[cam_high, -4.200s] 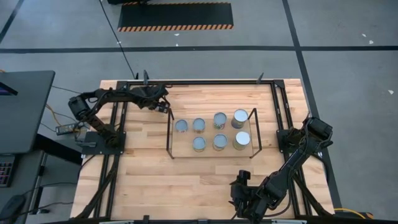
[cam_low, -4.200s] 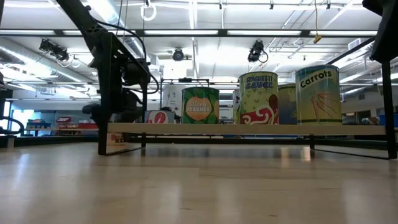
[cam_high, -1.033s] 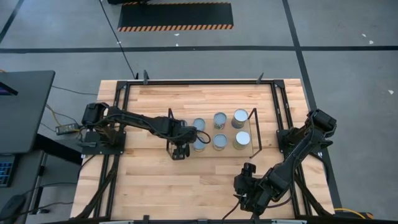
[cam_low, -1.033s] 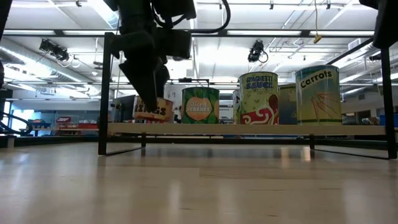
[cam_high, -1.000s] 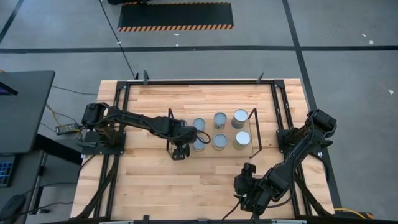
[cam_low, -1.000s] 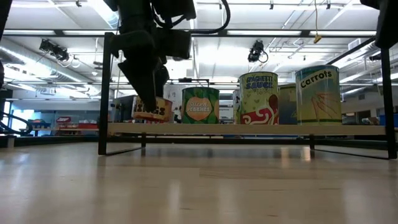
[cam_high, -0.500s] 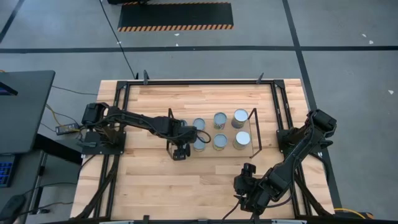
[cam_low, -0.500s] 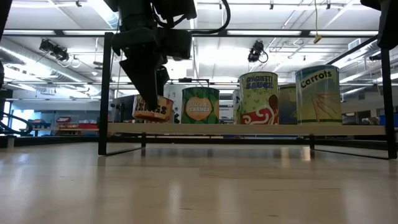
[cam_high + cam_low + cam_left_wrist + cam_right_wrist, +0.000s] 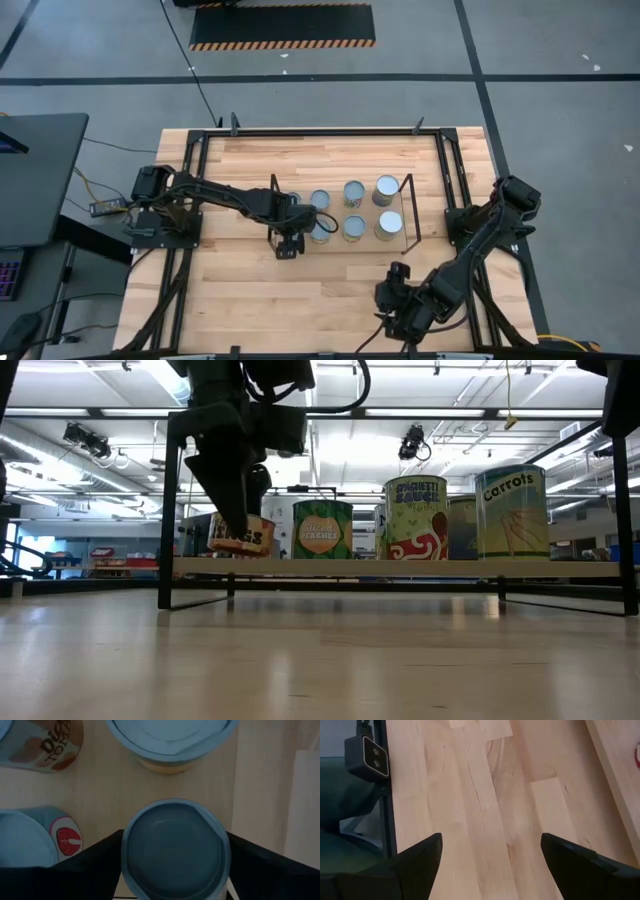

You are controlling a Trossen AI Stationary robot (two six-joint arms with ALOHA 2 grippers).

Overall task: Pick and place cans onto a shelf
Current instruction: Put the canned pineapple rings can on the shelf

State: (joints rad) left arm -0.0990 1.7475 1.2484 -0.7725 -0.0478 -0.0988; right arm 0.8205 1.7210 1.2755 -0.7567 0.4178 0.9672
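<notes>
The left gripper point(image 9: 175, 885) pinched a small can point(image 9: 174, 847) just above the shelf point(image 9: 300, 242), at its open left end — seemingly to set it down. The right gripper point(image 9: 490, 870) waited, fingers spread.

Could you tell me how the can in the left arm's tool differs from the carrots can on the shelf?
The held can is short and hangs tilted just above the shelf, gripped by the left tool; the carrots can is much taller in the low view and stands upright on the board, untouched. The held can is at the shelf's left end, the carrots can toward its right. Both are labelled tins.
</notes>
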